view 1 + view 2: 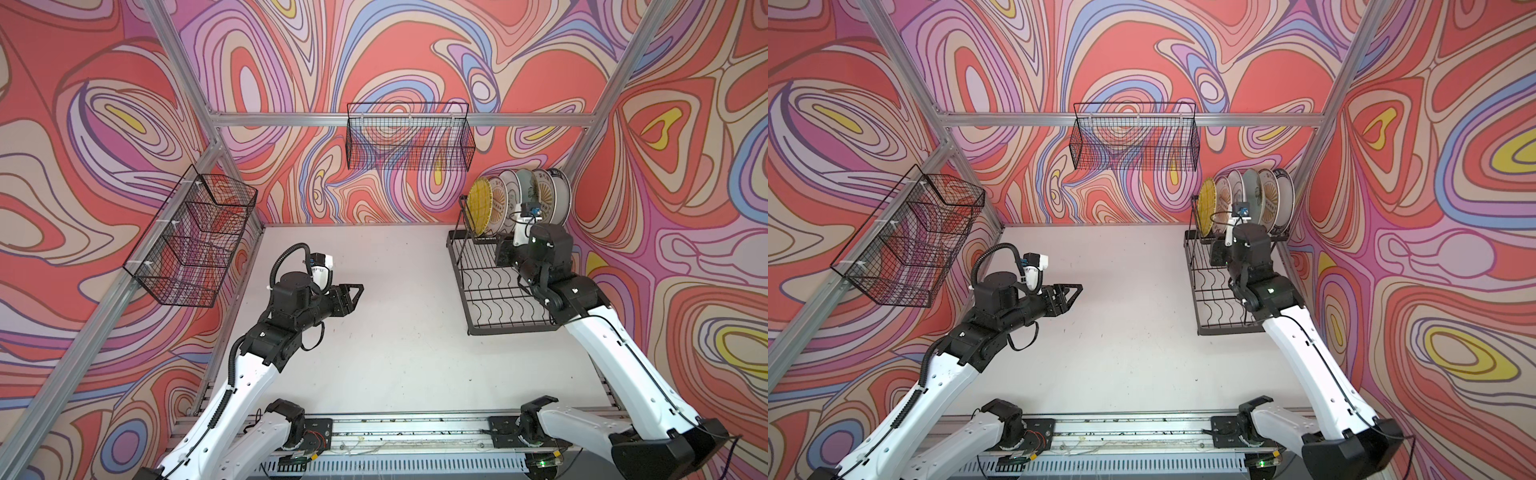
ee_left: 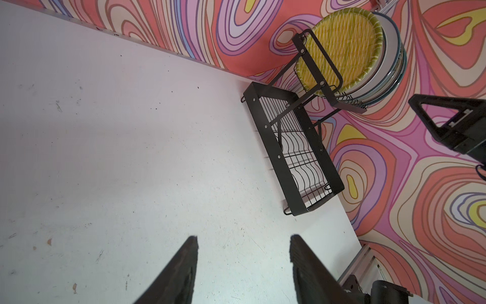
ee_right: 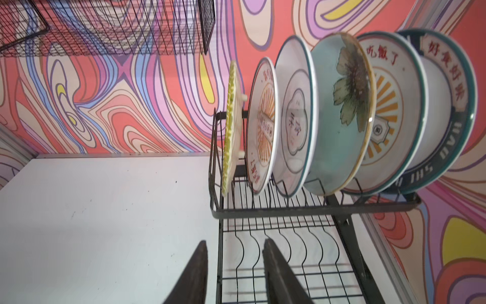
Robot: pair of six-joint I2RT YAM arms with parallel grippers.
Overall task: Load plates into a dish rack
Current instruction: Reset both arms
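- The black wire dish rack (image 1: 467, 291) stands in the far right corner of the white table (image 1: 395, 353). Its long axis runs front to back along the right wall, and the raised upper tier (image 3: 315, 210) is at the far end.
- Six plates (image 1: 1246, 195) stand on edge in that upper tier, in one row across the rack, with their faces turned toward the left wall.
- From the left they are:
  - one yellow striped plate (image 3: 230, 126)
  - one orange-sunburst plate (image 3: 263, 126)
  - one white plate with Chinese characters (image 3: 294, 123)
  - one pale green flower plate (image 3: 342, 105)
  - a second sunburst plate (image 3: 386, 105)
  - one dark-rimmed plate (image 3: 447, 105)
- Red characters "吃飯了" can be read on the second sunburst plate. The dark rim carries white Latin letters, too tilted to read whole.
- The left gripper (image 2: 243, 239) hangs over bare table, fingers parted, with nothing between them.
- The right gripper (image 3: 234, 243) hovers high over the rack, in front of the standing plates, fingers apart and empty.
- Two black mesh baskets hang on the walls, one at the left (image 1: 191, 241) and one at the back (image 1: 409, 137).
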